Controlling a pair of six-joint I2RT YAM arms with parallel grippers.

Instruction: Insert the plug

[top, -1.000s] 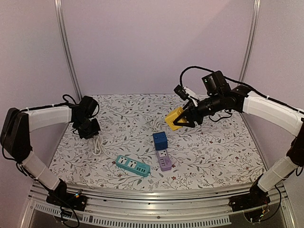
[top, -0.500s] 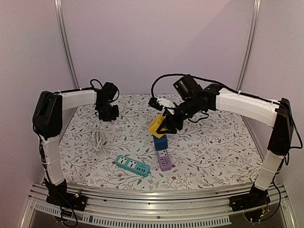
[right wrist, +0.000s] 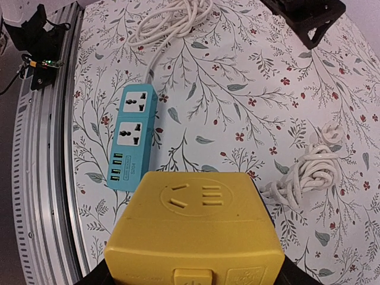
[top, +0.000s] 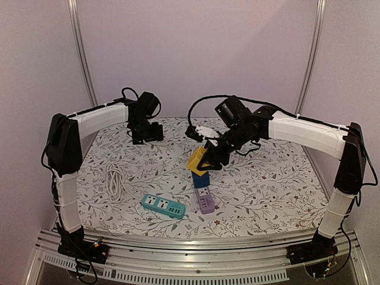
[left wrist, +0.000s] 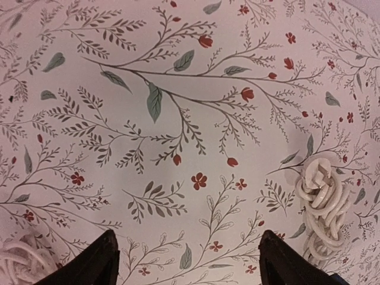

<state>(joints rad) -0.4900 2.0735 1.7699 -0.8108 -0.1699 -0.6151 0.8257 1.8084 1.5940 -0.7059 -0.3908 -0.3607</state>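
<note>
**Yellow adapter held over the blue cube**

The right gripper (top: 211, 157) is closed on a yellow cube-shaped plastic plug adapter (top: 198, 160), gripping it by two opposite sides. The adapter's socket face is turned towards the wrist camera. The adapter hangs tilted, beyond and to the right of a teal plastic power strip (top: 162, 206) that lies flat on the floral-patterned bench (top: 267, 184). Directly under the adapter stands a blue plastic cube socket (top: 200, 180), to the right of the teal strip. From the top view I cannot tell whether the adapter and the cube touch. A short purple plastic power strip (top: 205, 200) lies just on the near side of the blue cube, close to the right end of the teal strip.

The left gripper (left wrist: 187, 236) is spread wide with nothing between its fingers (left wrist: 101, 261). It hangs over bare bench well beyond the teal strip, near the back edge.

A long coil of white cable (top: 114, 181) lies to the left of the teal strip and a little beyond it. In the right wrist view a knotted bundle of white cord (right wrist: 312, 175) with a white plug at its end lies beyond the teal strip.
</note>
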